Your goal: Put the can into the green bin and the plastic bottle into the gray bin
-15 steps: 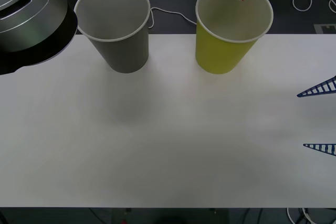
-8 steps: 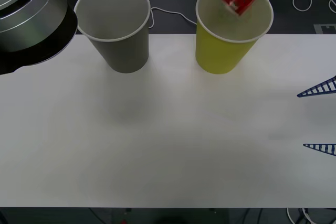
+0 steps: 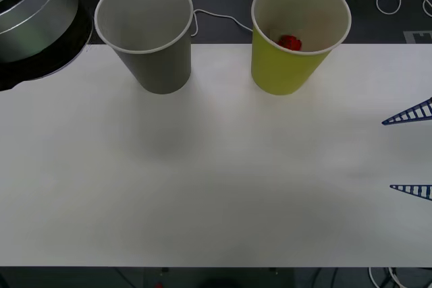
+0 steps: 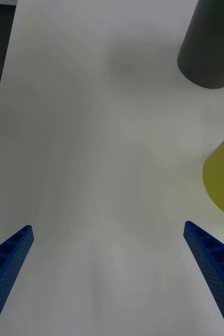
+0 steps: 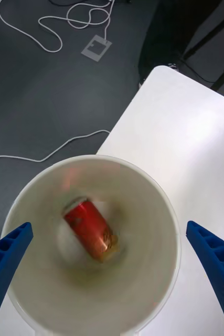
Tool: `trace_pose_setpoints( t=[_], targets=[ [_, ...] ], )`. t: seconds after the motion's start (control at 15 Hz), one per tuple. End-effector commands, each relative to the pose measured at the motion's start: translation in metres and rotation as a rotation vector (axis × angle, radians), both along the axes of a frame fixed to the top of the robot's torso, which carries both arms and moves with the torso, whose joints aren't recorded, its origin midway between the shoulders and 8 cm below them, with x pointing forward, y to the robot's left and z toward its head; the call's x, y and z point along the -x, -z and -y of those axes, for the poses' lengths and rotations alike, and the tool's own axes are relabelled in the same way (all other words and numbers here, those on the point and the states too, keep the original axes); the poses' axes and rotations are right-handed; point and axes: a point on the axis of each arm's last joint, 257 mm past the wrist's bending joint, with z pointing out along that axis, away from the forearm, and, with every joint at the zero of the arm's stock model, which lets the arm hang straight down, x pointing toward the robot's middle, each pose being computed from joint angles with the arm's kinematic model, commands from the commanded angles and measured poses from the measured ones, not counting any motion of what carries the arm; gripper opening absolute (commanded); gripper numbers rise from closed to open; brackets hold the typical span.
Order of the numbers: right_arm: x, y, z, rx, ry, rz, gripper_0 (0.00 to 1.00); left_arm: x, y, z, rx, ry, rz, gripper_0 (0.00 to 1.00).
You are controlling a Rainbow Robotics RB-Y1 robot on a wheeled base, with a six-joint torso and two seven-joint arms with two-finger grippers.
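Front view, left to right: large gray paper cup (gray bin) (image 3: 144, 32) upright at table's far edge, no bottle inside. Large yellow-green paper cup (green bin) (image 3: 300, 35) beside it, small red-and-gold metal can (image 5: 91, 229) lying inside. Left gripper (image 5: 109, 273) above green bin, spread wide, holding nothing. Right gripper (image 4: 109, 273) low over white table (image 3: 216, 180), spread wide, holding nothing. Can step judged done; bottle step outstanding.

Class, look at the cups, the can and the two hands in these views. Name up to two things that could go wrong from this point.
1. The left hand, open, hangs right over the green bin holding the can; a low withdrawal might tip that cup.
2. The gray bin stands near the green one, so a sideways sweep could knock it. The right hand waits open at the table's right.
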Motion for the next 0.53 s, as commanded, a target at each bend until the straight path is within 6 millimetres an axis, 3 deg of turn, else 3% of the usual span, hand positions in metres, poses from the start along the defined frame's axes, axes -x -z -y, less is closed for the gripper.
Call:
trace_pose_setpoints(
  t=[0.07, 0.27, 0.53],
  targets=[
    [0.000, 0.000, 0.000, 0.000, 0.000, 0.000, 1.00, 0.007, -0.010, -0.021, -0.029, 0.032, -0.020, 1.00],
    [0.000, 0.000, 0.000, 0.000, 0.000, 0.000, 1.00, 0.018, -0.024, -0.048, -0.027, 0.057, -0.061, 1.00],
    [0.000, 0.000, 0.000, 0.000, 0.000, 0.000, 1.00, 0.030, -0.038, -0.103, -0.058, 0.101, -0.097, 1.00]
  ],
)
